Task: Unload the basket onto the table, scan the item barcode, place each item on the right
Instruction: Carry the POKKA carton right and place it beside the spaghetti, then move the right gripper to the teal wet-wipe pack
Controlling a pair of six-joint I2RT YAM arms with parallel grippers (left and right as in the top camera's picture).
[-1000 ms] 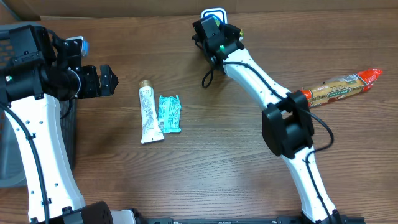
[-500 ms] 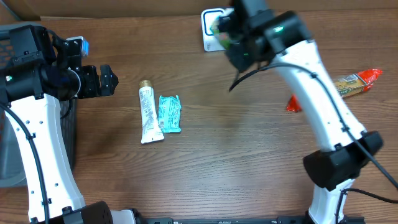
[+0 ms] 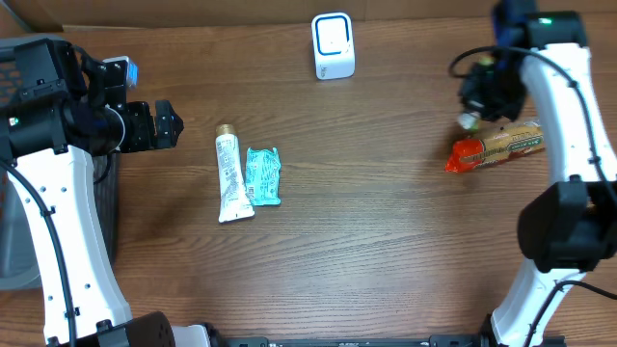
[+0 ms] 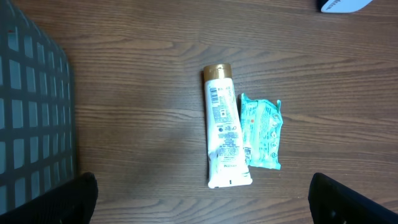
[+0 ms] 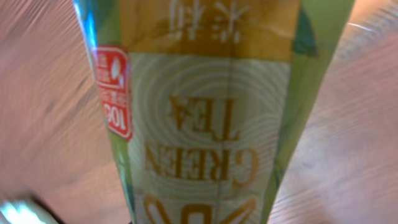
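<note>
A dark mesh basket (image 4: 31, 112) stands at the far left edge of the wooden bench (image 3: 366, 241). Just to its right the left hand (image 3: 172, 123) hangs above the wood with its fingers (image 4: 81, 199) spread wide and nothing between them. Near the hand, toward the middle of the bench, a white tube (image 3: 231, 178) with a gold cap lies lengthwise, its cap pointing to the far edge. A crumpled teal packet (image 3: 262, 175) lies just beside the tube on the right, alongside its lower half.

Farther right, at the far edge, a small white scanner (image 3: 333, 45) with a blue rim stands alone, well apart from the tube and the teal packet.

At the right end of the bench the right hand (image 3: 477, 104) is closed narrow on a green tea packet (image 5: 205, 124). In the wrist view the packet fills the frame, cream and orange with green sides, its lettering readable while the wood behind it is streaked. The packet is up off the bench and well to the right of the scanner. Just beside the right hand a long packet (image 3: 501, 145) with a red end lies flat on the wood, its right part hidden under the arm.
</note>
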